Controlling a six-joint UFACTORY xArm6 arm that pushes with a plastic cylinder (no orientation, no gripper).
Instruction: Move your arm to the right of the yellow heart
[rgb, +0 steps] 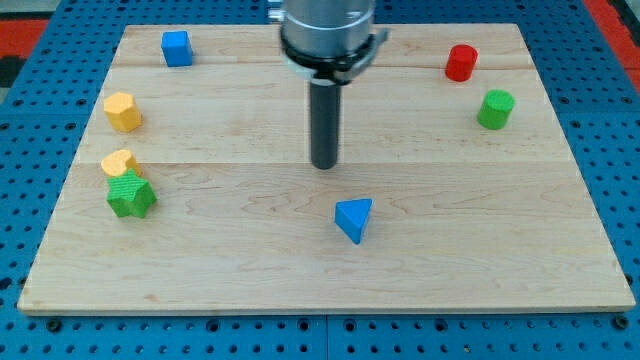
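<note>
Pincer: none, my tip (324, 165) mid-board | yellow heart (118, 163) far left; touching green star (131, 195)

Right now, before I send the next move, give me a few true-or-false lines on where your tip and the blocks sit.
1. My tip is near the board's middle, above the blue triangle in the view. True.
2. My tip touches the yellow heart. False: the heart sits far off at the view's left, apart from the tip.
3. The green star sits right against the heart, just below it. True.
4. The red cylinder is at the view's bottom left. False: it is at the top right, above the green cylinder.
5. The blue cube is at the view's top left. True.
</note>
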